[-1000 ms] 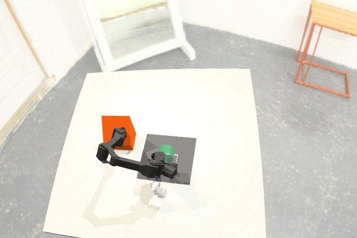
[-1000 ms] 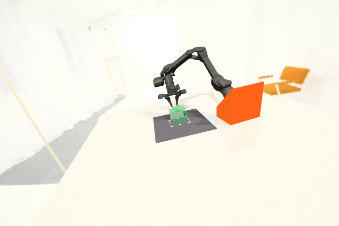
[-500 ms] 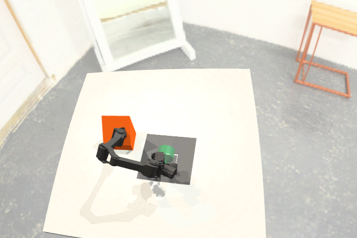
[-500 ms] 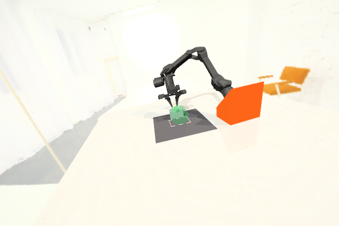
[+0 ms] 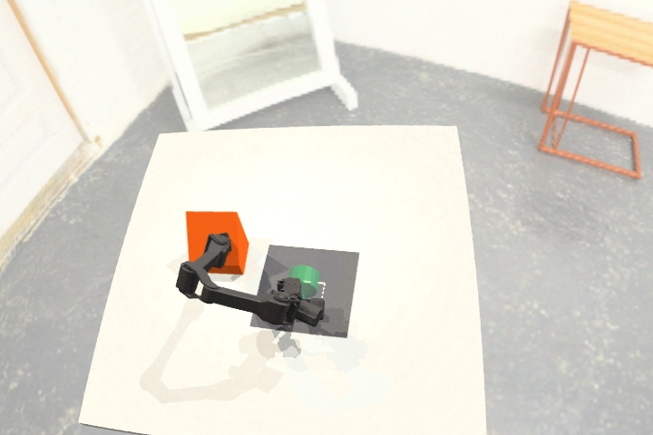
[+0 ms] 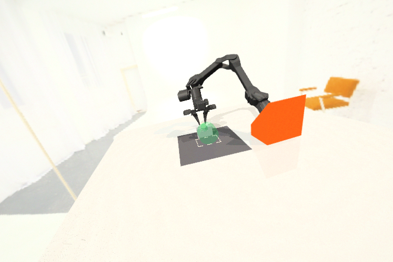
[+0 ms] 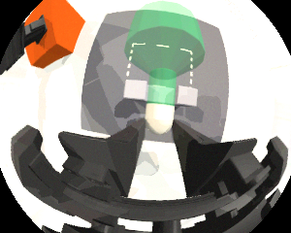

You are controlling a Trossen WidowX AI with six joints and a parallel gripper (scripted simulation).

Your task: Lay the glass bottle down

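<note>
Glass bottle [image 5: 305, 276] [image 6: 207, 136] [image 7: 165, 44]: on its side above the dark mat [image 5: 337, 266] [image 6: 188, 155] [image 7: 215, 78], body over the dashed outline [image 5: 324, 290] [image 6: 198, 146] [image 7: 191, 68], neck between the two uprights of the grey U-shaped rest [image 7: 136, 90]. Whether glass touches mat, cannot tell.

Gripper [image 5: 289, 288] [image 6: 202, 124] [image 7: 159, 122]: part-way open, fingers closed on the pale tip end of the neck.

Step in hand, as I judge it: final lowering, or the hold just before release. Next move calls for a small, slow descent until neck and body both bear, then an even opening of the fingers and a straight lift; a sideways drag could roll the body.

Edges: mat ends near the finger side. Table [image 5: 389, 179] [image 6: 172, 200] reaches well past the mat; its rims stand well apart. Orange block [image 5: 209, 223] [image 6: 280, 120] [image 7: 55, 34] sits beside the arm's base, off the mat; room for the hand looks better away from it and upward.
</note>
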